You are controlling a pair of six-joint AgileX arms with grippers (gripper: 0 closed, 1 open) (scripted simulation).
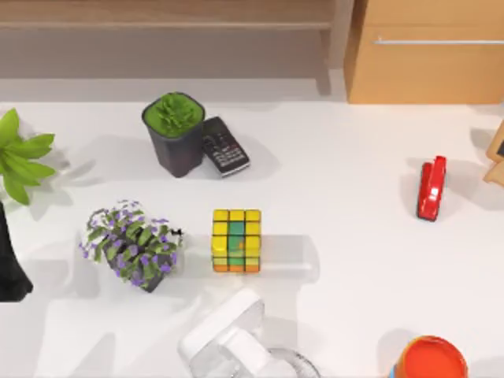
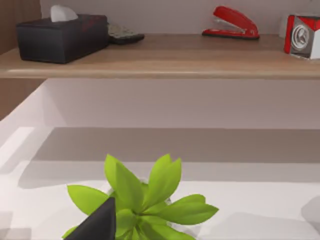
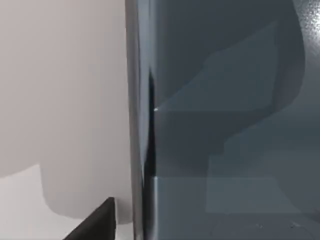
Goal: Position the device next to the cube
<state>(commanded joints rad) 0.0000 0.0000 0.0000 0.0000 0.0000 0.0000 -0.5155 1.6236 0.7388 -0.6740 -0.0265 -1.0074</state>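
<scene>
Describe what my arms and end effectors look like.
In the top view, the right arm is glossy white with rounded, blocky housings. The left end effector shows in its wrist view as a matte black, wedge-shaped tip. The right end effector looks the same in its own wrist view.

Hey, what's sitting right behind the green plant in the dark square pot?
Leaning against the dark square pot is a small black keypad phone, lying tilted on the white table. The pot's rim hides the phone's near edge, so any contact there is unseen.

Yellow-faced cube [image 1: 236,240] mid-table; glossy grey-blue device [image 3: 225,120] close-up.
</scene>
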